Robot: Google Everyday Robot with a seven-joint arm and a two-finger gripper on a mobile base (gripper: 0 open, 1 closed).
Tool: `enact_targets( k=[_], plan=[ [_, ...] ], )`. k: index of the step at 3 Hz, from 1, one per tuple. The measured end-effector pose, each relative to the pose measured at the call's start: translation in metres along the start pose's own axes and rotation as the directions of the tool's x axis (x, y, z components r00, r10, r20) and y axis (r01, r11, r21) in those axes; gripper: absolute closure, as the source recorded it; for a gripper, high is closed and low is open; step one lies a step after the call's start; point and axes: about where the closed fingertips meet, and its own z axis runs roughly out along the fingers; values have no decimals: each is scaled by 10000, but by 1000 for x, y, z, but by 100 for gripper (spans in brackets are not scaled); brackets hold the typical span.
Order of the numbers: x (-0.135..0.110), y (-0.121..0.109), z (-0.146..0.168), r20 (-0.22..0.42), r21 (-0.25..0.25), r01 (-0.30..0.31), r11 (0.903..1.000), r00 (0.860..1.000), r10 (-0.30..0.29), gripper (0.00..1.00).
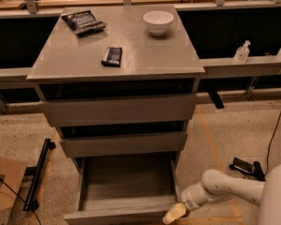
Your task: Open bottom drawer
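The bottom drawer [126, 182] of the grey cabinet stands pulled out, its shallow grey box interior open and bare, its slim front [117, 215] at the frame's lower edge. The middle drawer front [124, 144] and taller top drawer front [119, 109] sit above it, slightly out. My gripper [173, 213], cream-tipped on a white arm [220, 186], is at the drawer front's right end, beside its right corner.
On the cabinet top [145, 55] lie a white bowl [158, 22], a dark snack bag [83, 21] and a small dark bar [112, 56]. A cardboard box [2, 182] and black pole [37, 175] are left. Bottles [242, 51] stand on the right ledge. A black device [246, 167] lies on the floor.
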Motion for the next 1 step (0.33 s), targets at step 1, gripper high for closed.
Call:
enact_targets(
  k=[1],
  plan=[
    [-21, 2, -41, 1073, 989, 901, 9910, 9891, -1007, 0]
  ],
)
